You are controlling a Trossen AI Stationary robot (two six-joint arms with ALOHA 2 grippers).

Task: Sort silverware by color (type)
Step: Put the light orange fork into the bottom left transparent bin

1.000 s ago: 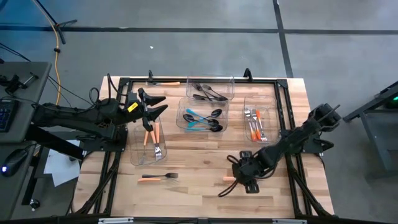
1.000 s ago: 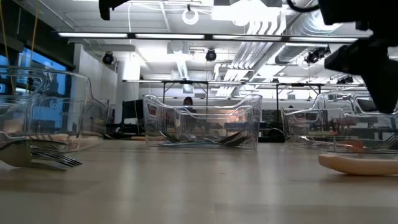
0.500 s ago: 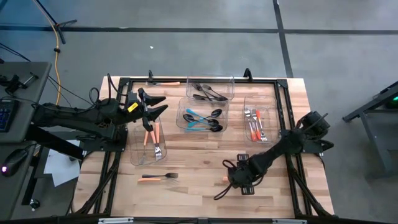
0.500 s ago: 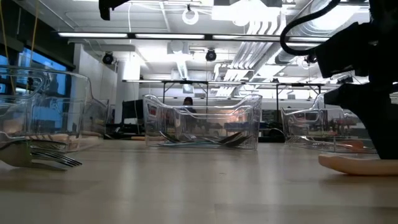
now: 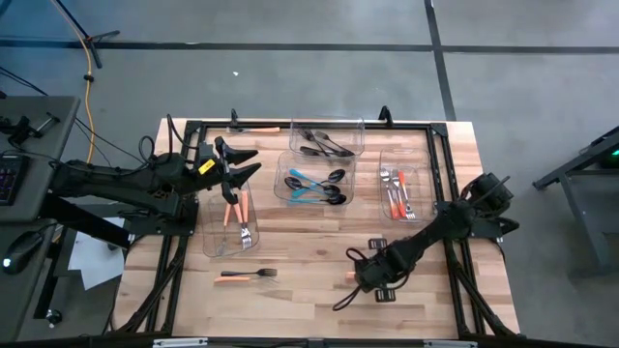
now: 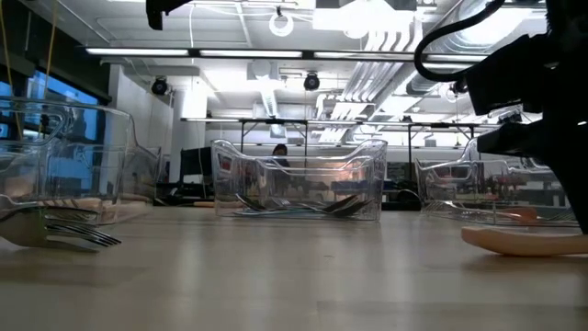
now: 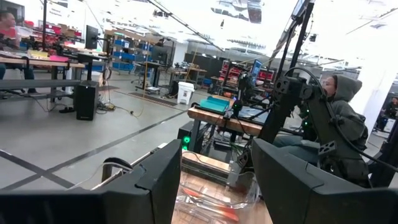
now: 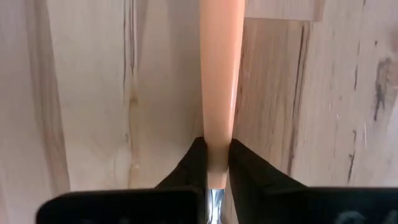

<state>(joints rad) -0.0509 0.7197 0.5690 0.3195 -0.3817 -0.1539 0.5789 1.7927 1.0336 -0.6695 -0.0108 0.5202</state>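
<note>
- The orange-handled utensil lay on the wooden table near its front edge, right of centre; only the orange handle end showed from above, the rest hidden under the arm.
- The right gripper was down on it, fingers clenched on the handle just above the metal neck. In the low view the handle sat at the table surface.
- We saw a loose orange-handled fork lying flat on the table, well left of the grasped piece.
- The left bin held orange-handled pieces, including a fork.
- The centre bin held teal-blue and black pieces.
- The far bin held all-black pieces.
- The right bin held orange-handled pieces.
- One more orange handle lay at the far edge beside the far bin.
- The left gripper hovered above the far end of the left bin, jaws released and holding nothing.
- We saw a person in a hooded top seated beyond the table in the left wrist view.
</note>
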